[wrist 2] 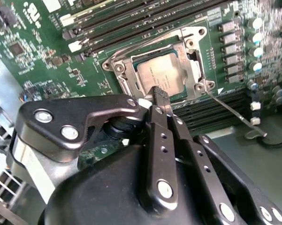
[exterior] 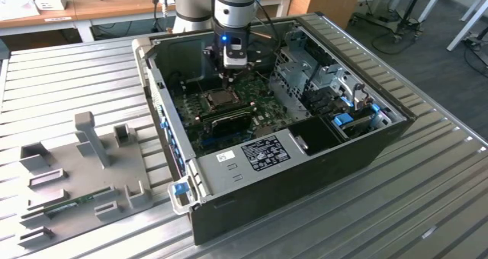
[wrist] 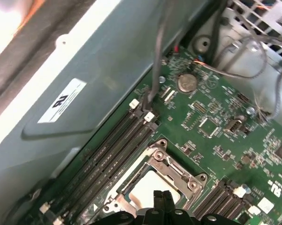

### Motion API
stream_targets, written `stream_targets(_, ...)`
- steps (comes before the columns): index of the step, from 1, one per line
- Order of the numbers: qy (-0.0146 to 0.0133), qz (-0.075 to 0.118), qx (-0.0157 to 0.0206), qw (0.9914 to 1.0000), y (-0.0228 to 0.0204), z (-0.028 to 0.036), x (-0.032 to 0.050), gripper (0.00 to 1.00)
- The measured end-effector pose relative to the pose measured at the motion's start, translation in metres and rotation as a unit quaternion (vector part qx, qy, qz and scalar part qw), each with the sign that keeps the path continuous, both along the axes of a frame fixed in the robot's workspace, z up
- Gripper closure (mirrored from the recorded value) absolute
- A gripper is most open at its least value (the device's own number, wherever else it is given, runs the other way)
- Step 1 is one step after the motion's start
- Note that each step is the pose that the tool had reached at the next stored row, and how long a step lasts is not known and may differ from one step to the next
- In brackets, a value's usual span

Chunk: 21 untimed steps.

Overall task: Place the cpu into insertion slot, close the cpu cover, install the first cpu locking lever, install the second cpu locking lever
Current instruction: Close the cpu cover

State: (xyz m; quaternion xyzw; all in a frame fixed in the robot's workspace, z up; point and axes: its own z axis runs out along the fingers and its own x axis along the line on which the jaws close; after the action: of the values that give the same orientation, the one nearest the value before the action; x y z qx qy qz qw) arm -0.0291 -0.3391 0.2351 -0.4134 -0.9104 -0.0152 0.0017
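The cpu (wrist 2: pixel 160 75) lies flat in the insertion slot (wrist 2: pixel 193 57), its dull metal top showing through the window of the cpu cover (wrist 2: pixel 124 75), which rests down around it. In the first wrist view the cpu (wrist: pixel 148 187) sits in the same silvery frame (wrist: pixel 178 172). My gripper (wrist 2: pixel 160 93) hovers just over the chip's near edge with its fingers pressed together and nothing between them. A thin wire locking lever (wrist 2: pixel 231 111) sticks out from the socket's corner across the memory slots. In the exterior view the gripper (exterior: pixel 231 71) hangs inside the case above the socket (exterior: pixel 218 97).
The open computer case (exterior: pixel 228 173) stands on a ribbed metal table (exterior: pixel 68 87). Long black memory slots (wrist: pixel 110 150) flank the socket. Cables (wrist: pixel 155 56) and a drive cage (exterior: pixel 320 82) crowd the case. A grey fixture plate (exterior: pixel 84 173) lies at the exterior view's left.
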Motion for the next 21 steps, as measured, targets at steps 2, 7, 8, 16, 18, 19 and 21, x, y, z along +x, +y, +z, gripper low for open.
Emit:
stream_targets(2,0.0000,0.018,0.0000,0.99983,0.0000,-0.0001,0.0000,0.89)
stream_targets(7,0.0000,0.064,0.0000,0.99797,0.0000,-0.0003,0.0000,0.89)
stream_targets(8,0.0000,0.073,0.0000,0.99735,0.0000,-0.0003,0.0000,0.89)
stream_targets(16,0.0000,0.138,0.0000,0.99044,0.0000,-0.0005,0.0000,0.89)
stream_targets(18,0.0000,0.138,0.0000,0.99036,0.0000,-0.0005,0.0000,0.89)
stream_targets(19,0.0000,0.139,0.0000,0.99035,0.0000,-0.0005,0.0000,0.89)
stream_targets(21,0.0000,0.139,0.0000,0.99034,0.0000,-0.0005,0.0000,0.89)
